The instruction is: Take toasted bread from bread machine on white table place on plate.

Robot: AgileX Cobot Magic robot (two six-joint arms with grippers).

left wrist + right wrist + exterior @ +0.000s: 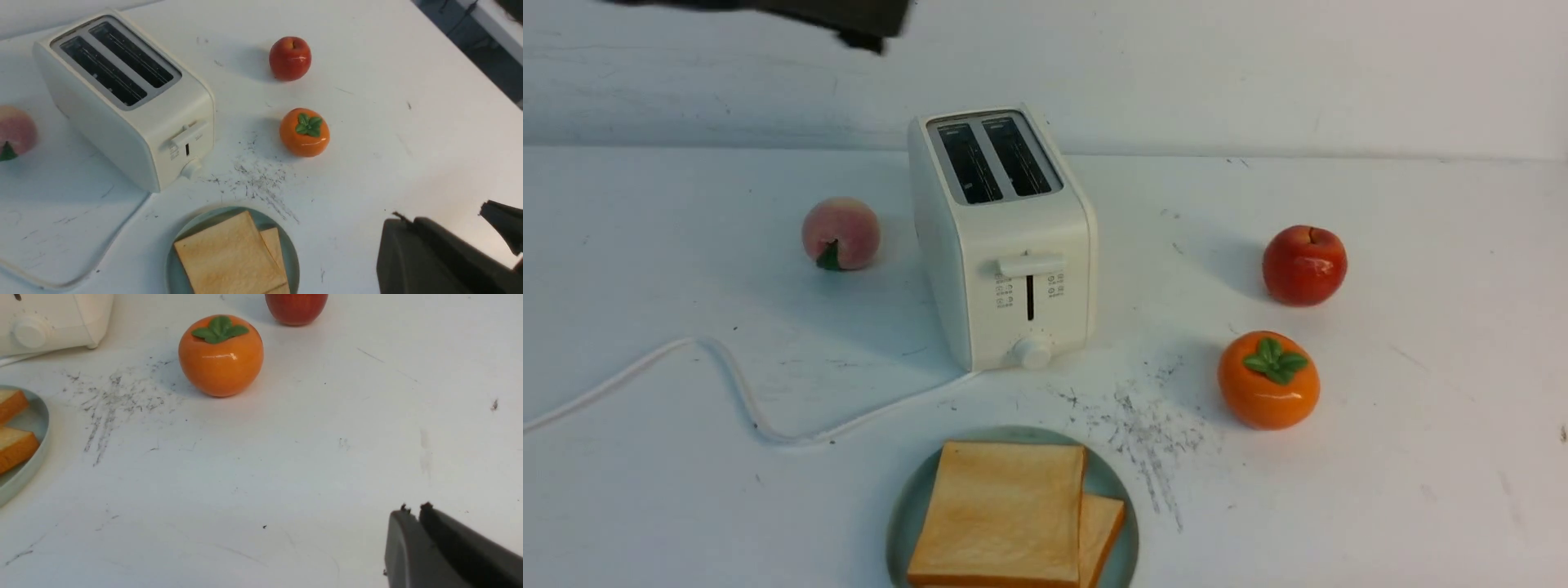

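A lab test bench — scuffed white table [1421,457], bare wall [1258,73], glossy fake persimmon [1268,380]

The left hand [408,218] shows as two flat matte plates side by side, one charcoal-grey with a rounded corner and one nearer black, each ending in a small ragged nub at its tip. A separate black pointed piece [504,224] next to them is cut off too much to tell what part it is. The right hand [414,507] looks alike: a dark grey plate and a black plate parted by a thin seam, both plain and unmarked.
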